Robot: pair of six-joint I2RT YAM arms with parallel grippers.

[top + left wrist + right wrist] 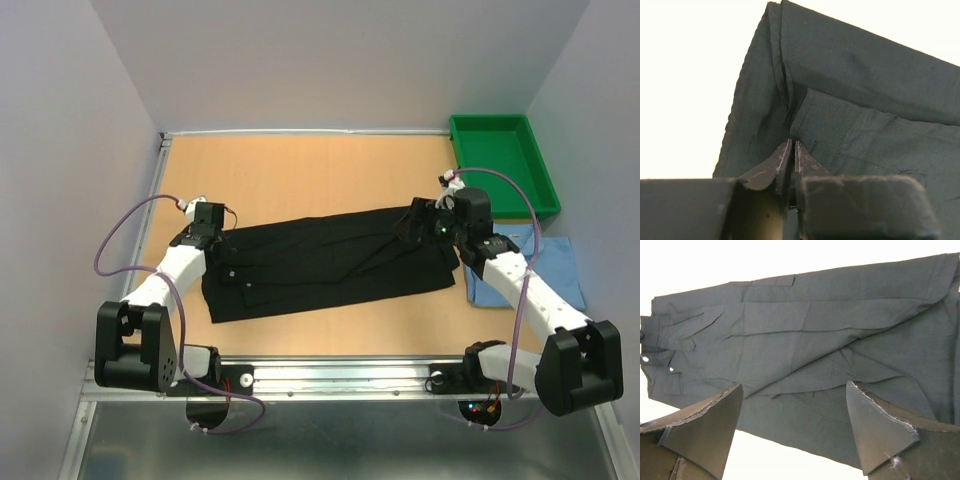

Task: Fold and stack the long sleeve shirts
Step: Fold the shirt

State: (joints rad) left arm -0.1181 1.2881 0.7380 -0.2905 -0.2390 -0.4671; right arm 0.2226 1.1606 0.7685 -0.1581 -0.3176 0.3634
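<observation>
The wooden table [300, 170] takes up most of the space, with pale walls round three sides. Across its middle the black shirt [320, 265] lies flat in a long band running left to right, creased and folded over on itself, its right end a little farther back than its left. In the far right corner sits a green tray [497, 160]. Just near of the tray, at the right edge of the table, lies the light blue shirt [555, 265], flat, well apart from the black one's left end but close to its right end, and partly covered by the right arm. The right hand [415, 222] hangs over the right end of the black shirt with its fingers spread wide and nothing between them. The left hand [792, 150] is at the far left corner of the black shirt, its tips right against the cloth beside a seam. Its fingers stand almost together with only a thin slit showing, and I cannot tell whether they are pinching any cloth. A few small white buttons [671, 369] show near the shirt's left end.
</observation>
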